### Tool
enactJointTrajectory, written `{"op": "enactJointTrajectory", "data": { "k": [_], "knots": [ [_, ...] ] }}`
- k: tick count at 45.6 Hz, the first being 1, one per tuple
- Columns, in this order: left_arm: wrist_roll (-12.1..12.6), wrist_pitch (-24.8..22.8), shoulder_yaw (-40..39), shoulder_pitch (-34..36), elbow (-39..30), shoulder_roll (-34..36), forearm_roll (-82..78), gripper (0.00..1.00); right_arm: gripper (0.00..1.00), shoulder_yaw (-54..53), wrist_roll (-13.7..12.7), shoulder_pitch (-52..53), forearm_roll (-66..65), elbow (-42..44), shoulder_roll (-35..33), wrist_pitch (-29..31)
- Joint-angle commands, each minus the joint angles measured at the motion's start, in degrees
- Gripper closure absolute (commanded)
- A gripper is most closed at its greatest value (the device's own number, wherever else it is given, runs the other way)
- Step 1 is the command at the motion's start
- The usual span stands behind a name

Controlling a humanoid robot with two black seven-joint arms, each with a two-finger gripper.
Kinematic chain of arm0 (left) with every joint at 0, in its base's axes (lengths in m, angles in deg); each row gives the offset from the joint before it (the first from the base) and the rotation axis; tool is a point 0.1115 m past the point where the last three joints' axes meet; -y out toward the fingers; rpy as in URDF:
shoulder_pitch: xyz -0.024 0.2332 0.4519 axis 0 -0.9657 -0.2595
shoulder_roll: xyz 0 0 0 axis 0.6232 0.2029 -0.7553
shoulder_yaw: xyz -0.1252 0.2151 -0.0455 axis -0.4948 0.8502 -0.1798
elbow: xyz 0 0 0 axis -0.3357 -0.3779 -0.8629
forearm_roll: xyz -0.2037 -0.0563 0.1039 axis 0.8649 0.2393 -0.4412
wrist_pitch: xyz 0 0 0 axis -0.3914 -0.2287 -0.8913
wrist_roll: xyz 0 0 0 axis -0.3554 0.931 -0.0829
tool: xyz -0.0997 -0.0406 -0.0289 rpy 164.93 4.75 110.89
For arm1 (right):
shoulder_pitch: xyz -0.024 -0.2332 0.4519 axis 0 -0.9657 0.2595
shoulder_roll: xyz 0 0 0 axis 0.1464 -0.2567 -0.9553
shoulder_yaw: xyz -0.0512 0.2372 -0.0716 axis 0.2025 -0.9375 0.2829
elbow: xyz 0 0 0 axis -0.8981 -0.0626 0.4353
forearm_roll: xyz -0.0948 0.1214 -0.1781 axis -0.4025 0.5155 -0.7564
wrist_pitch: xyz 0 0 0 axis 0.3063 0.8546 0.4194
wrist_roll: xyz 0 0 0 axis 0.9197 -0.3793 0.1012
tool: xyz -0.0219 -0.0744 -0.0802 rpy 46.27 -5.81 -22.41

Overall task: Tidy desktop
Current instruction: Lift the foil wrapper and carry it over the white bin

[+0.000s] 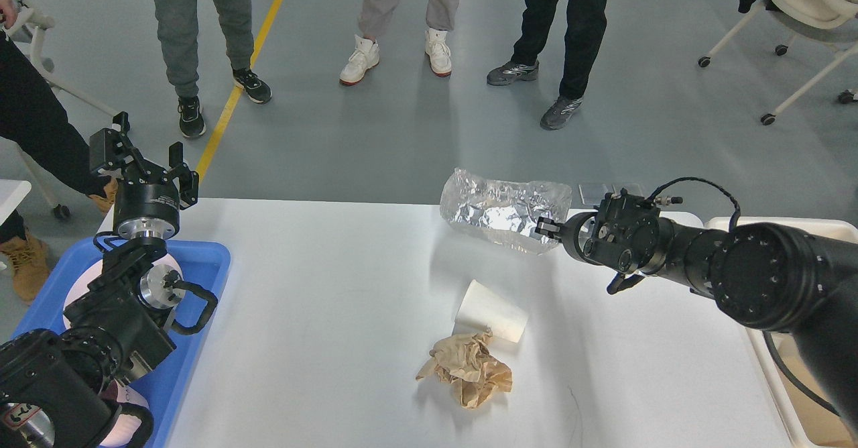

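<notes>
The white desktop (322, 314) fills the lower half of the view. My right gripper (544, 228) is shut on the right edge of a crumpled clear plastic bag, which hangs in the air above the desktop's far side. Near the middle, a white paper cup (491, 310) lies on its side. A crumpled ball of brown paper (468, 369) rests just in front of it. My left gripper (142, 159) is raised over the far left corner, open and empty.
A blue tray (201, 263) holding white plates sits at the left, under my left arm. A cream-white bin (791, 394) stands off the right edge, partly hidden by my right arm. Several people stand on the floor beyond the desktop.
</notes>
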Motion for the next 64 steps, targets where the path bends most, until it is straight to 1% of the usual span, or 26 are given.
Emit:
{"op": "enactJointTrajectory", "data": {
  "k": [1,5,11,21,25,28,35,39,52,59,64],
  "knots": [
    [-0.08,0.00,0.00,0.00,0.00,0.00,-0.02,0.04,1.00,-2.70,0.11,9.34,-0.17,-11.29,-7.23,0.61],
    [0.01,0.00,0.00,0.00,0.00,0.00,-0.02,0.04,1.00,-2.70,0.11,15.50,-0.17,-16.22,-11.01,3.77],
    [0.01,0.00,0.00,0.00,0.00,0.00,-0.02,0.04,1.00,-2.79,0.20,23.50,-0.17,-20.10,-16.29,10.62],
    [0.01,0.00,0.00,0.00,0.00,0.00,-0.02,0.04,1.00,-3.14,0.20,33.61,-0.08,-20.98,-23.15,23.63],
    [0.01,0.00,0.00,0.00,0.00,0.00,-0.02,0.04,1.00,-3.06,0.20,37.12,-0.08,-20.98,-25.43,26.98],
    [0.01,0.00,0.00,0.00,0.00,0.00,-0.02,0.04,1.00,-3.05,0.20,38.27,-0.17,-20.98,-26.58,27.95],
    [0.01,0.00,0.00,0.00,0.00,0.00,-0.02,0.04,1.00,-1.91,0.03,37.66,-0.43,-20.10,-28.24,27.34],
    [0.01,0.00,0.00,0.00,0.00,0.00,-0.02,0.04,1.00,-0.95,-0.15,35.21,-0.52,-18.61,-31.49,26.54],
    [0.01,0.00,0.00,0.00,0.00,0.00,-0.02,0.04,1.00,2.31,-0.15,23.43,-0.52,-13.42,-43.27,20.66],
    [0.01,0.00,0.00,0.00,0.00,0.00,-0.02,0.04,1.00,1.69,-0.15,16.05,-0.52,-13.24,-48.46,15.48],
    [0.01,0.00,0.00,0.00,0.00,0.00,-0.02,0.04,1.00,0.99,-0.06,10.95,-0.43,-12.54,-50.48,10.64]
  ]
}}
